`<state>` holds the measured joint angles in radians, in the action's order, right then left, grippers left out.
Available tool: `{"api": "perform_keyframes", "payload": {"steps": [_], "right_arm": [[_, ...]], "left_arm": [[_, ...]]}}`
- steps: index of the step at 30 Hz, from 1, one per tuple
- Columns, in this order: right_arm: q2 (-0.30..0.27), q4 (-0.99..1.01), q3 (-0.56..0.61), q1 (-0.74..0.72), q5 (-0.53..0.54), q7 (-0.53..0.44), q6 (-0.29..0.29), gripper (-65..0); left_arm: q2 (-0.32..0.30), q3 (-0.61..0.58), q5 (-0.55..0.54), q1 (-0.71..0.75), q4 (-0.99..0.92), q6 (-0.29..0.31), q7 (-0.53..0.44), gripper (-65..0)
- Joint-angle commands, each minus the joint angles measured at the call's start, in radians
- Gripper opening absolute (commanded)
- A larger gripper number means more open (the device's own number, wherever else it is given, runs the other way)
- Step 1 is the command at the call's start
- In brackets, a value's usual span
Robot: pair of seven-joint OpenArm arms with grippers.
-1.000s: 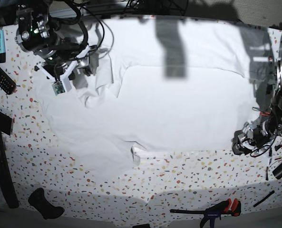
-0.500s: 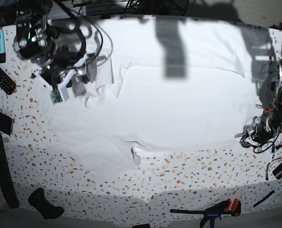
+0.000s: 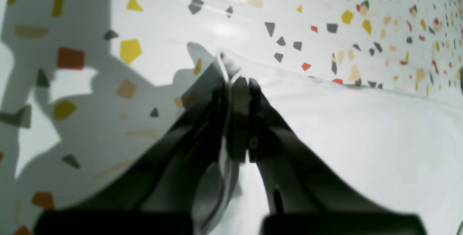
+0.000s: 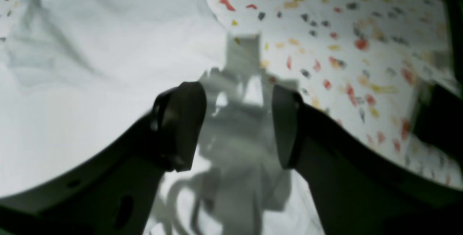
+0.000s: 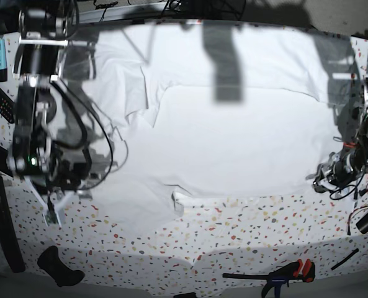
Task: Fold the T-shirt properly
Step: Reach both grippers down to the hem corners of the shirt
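The white T-shirt (image 5: 233, 136) lies spread flat over most of the speckled table (image 5: 246, 230). At its near right corner my left gripper (image 5: 319, 180) is shut on the shirt. The left wrist view shows the black jaws of the left gripper (image 3: 237, 83) pinching a thin fold of the T-shirt (image 3: 361, 137) edge just above the table. My right gripper (image 5: 83, 175) hovers over the shirt's near left edge. In the right wrist view the right gripper (image 4: 233, 126) is open and empty, with the T-shirt (image 4: 90, 64) below and to its left.
A remote control (image 5: 0, 99) and a blue marker (image 5: 1, 59) lie at the far left. A black clamp with a red handle (image 5: 283, 273) and a black object (image 5: 56, 267) sit along the front edge. Loose cables (image 5: 363, 195) hang by the left arm.
My right arm has swung from the far left sleeve down to the shirt's near left edge. The left gripper has closed on the shirt's corner and barely shifted.
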<state>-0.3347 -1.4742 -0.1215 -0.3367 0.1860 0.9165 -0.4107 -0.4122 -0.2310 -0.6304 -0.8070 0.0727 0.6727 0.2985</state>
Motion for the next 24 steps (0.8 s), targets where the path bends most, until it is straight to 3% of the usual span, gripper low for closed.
{"api": "perform_keyframes", "payload": {"steps": [1,4,12,17,24], "right_arm": [[-0.017,0.039,-0.003,-0.082,0.016,-0.015,-0.037,-32.5],[-0.044,0.248,0.011,-0.231,0.089,-0.012,-0.109,-32.5],[-0.106,0.814,0.112,-0.556,0.113,-0.051,-0.287,-32.5],[-0.105,1.010,0.172,-0.605,0.109,-0.109,-0.287,-32.5],[-0.106,1.043,0.196,-0.585,0.109,-0.123,-0.287,-32.5]], "left_arm": [[-0.012,0.000,-0.003,-0.027,0.008,0.002,0.006,-65.0],[-0.012,0.000,-0.003,-0.027,0.008,0.002,-0.005,-65.0],[-0.012,0.000,-0.003,-0.027,0.008,0.002,-0.004,-65.0],[-0.012,0.000,-0.003,-0.027,0.008,0.003,-0.004,-65.0],[-0.012,0.000,-0.003,-0.027,0.008,0.002,-0.004,-65.0]]}}
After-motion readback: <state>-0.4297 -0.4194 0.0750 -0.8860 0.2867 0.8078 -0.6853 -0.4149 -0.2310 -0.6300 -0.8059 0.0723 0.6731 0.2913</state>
